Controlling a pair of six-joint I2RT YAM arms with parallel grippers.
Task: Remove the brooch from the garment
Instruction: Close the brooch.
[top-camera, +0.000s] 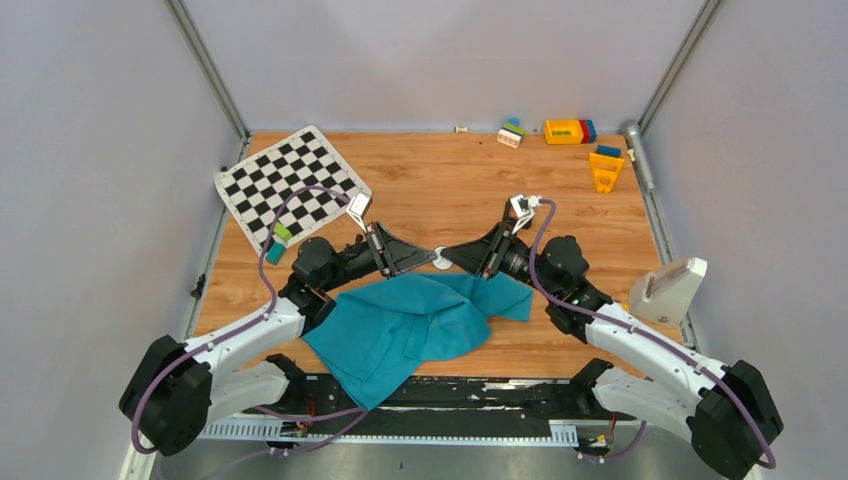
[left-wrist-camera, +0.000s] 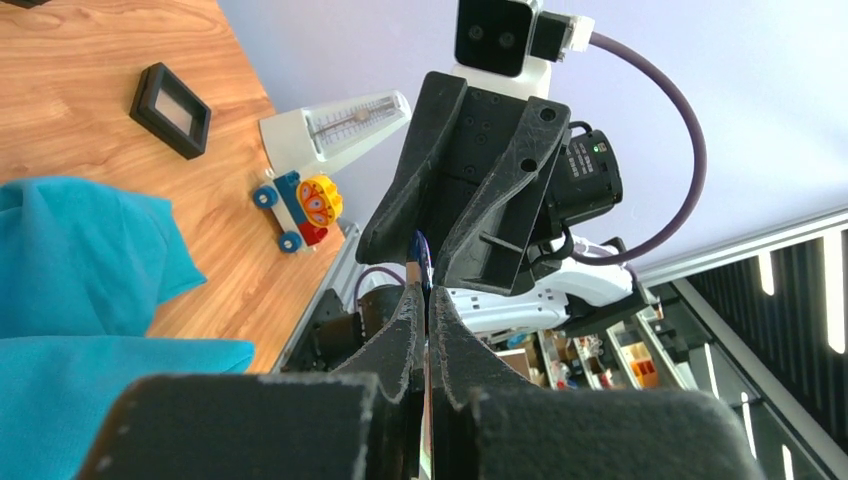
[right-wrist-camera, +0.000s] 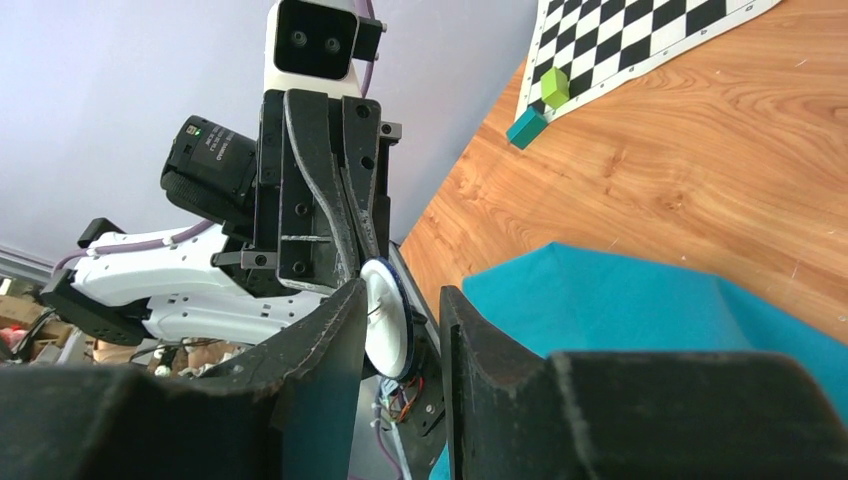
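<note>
Right in front of the right wrist camera, the right gripper (right-wrist-camera: 404, 292) has its two dark fingers about a quarter apart. The brooch (right-wrist-camera: 386, 318), a small white disc with a dark rim, stands in the gap. It is close to one finger, and a clear space is left to the other, so this gripper holds nothing yet. From the opposite side the left gripper (left-wrist-camera: 425, 298) is closed tight on the upper part of the disc and carries it in the air. The two arms meet tip to tip over the far edge of the garment (top-camera: 410, 325). The garment lies crumpled on the table (top-camera: 440, 190) between the arms. I see no fabric hanging from the brooch, so I judge it is already free of the cloth.

I think the step now is to pass the disc from one gripper to the other. To do it well, the right fingers should close flat on both faces of the disc, not on the rim. The left gripper should let go only when that hold is firm, because a thin disc slips or turns easily.

As for containers, one black square box (left-wrist-camera: 170, 110) lies on the wood well beyond the garment. Its top shows a pale panel. I cannot tell if this is a lid or the inside, and nothing is visible in it.
</note>
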